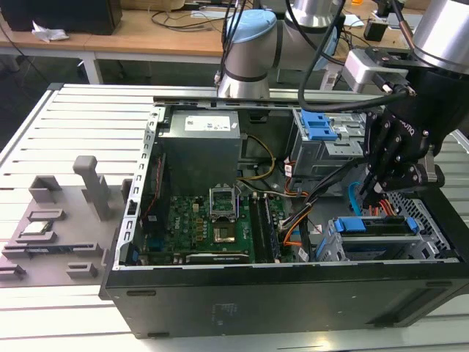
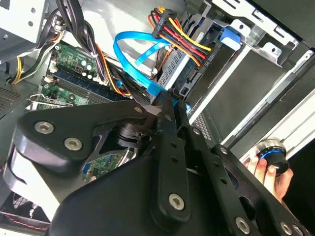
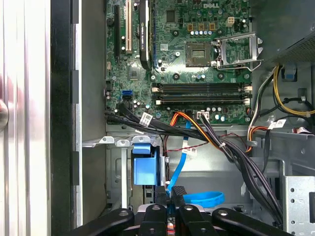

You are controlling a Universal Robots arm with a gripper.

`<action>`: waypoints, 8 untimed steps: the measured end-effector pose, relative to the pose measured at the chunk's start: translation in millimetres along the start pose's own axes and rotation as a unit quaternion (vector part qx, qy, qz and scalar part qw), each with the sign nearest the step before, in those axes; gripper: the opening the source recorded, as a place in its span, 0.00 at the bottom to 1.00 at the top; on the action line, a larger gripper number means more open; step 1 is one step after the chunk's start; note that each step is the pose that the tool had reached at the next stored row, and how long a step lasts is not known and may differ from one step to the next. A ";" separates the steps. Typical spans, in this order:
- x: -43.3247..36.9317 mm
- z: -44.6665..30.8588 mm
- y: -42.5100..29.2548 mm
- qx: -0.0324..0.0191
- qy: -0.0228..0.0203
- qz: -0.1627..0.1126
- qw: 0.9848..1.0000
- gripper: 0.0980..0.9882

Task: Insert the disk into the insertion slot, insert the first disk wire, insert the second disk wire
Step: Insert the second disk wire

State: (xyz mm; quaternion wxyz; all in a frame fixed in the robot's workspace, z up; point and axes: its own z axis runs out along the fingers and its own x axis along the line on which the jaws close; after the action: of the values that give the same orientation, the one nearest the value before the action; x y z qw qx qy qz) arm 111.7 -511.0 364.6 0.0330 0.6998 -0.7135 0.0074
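Slatted grey tabletop (image 1: 66, 125) carries an open computer case (image 1: 293, 293), and behind it we see wooden desks. Our black gripper (image 1: 370, 192) hangs over the case at about three o'clock in the exterior view, above the drive area.

We find the disk (image 1: 377, 238), with its bright blue carrier, already seated in the insertion slot (image 1: 330, 246), at roughly five o'clock from the gripper and just below it. In the second wrist view the disk's blue tab (image 2: 229, 37) sits at about one o'clock from the fingers (image 2: 167, 105).

The second disk wire (image 2: 133, 61), a thin flat light blue cable, loops near the fingertips in both wrist views; in the first wrist view it (image 3: 202, 199) curls just beside the finger tips (image 3: 179, 191). The tips look drawn close together at the cable's end, but we cannot tell whether they are pinching its plug.

An orange-red-black wire bundle (image 2: 179, 37) runs to the back of the disk. A person's hand (image 2: 268, 174) holds a round knob at four o'clock in the second wrist view.
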 end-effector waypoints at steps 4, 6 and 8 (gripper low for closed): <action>2.5 2.1 -1.8 0.000 0.000 0.000 1.000 0.07; 4.8 4.1 -4.0 0.000 0.000 0.000 1.000 0.07; 8.9 7.1 -6.2 0.000 0.000 0.000 1.000 0.07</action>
State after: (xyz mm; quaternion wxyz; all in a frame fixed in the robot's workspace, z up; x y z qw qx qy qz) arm 117.5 -520.4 357.8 0.0331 0.6998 -0.7135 0.0074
